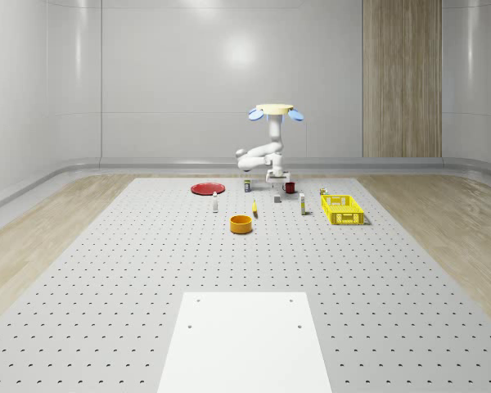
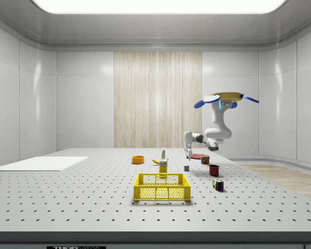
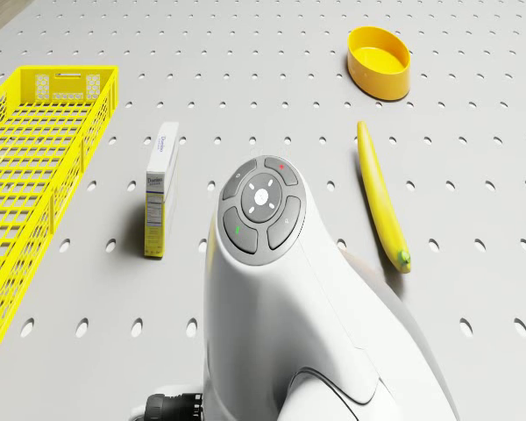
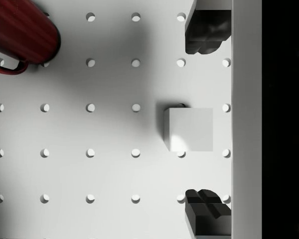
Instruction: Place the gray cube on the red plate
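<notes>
My pincer (image 4: 204, 119) hangs spread wide, the gray cube (image 4: 189, 129) lying on the worktop (image 4: 89, 174) between its fingers (image 4: 205, 32), untouched. The cube sits nearer the lower finger, so closing could nudge it askew. A red mug (image 4: 22, 37) stands upper left. I hover above; the red plate (image 1: 207, 188) waits well apart.

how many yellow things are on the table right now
3: the yellow basket at the whole-scene view's right, the yellow bowl nearer the camera, the banana between them. Smaller ones may be hidden.
</notes>
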You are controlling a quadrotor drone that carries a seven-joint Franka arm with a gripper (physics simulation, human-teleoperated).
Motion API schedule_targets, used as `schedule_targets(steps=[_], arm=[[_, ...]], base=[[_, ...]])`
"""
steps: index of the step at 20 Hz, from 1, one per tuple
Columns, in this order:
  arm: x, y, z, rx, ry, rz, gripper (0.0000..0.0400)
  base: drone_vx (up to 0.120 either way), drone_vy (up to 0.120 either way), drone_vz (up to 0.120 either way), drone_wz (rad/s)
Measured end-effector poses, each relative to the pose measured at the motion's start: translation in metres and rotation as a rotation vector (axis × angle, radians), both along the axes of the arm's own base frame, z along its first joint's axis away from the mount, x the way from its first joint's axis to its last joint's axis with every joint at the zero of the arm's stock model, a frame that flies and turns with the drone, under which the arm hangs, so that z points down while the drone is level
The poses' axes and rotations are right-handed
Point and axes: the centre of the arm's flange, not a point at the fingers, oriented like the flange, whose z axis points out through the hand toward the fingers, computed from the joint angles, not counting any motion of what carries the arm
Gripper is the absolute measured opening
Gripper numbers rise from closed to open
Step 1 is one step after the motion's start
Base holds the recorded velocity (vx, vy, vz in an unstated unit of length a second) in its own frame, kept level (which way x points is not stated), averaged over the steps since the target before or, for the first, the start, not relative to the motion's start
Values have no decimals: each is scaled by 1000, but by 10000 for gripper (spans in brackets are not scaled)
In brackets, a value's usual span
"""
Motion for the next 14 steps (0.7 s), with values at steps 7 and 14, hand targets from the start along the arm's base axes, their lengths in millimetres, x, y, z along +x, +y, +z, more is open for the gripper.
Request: schedule_targets(steps=[7, 14], arm=[[4, 0, 14, 0, 0, 0, 400], [24, 0, 29, 0, 0, 0, 400]], base=[[0, 0, -6, 0], [0, 0, 0, 0]])
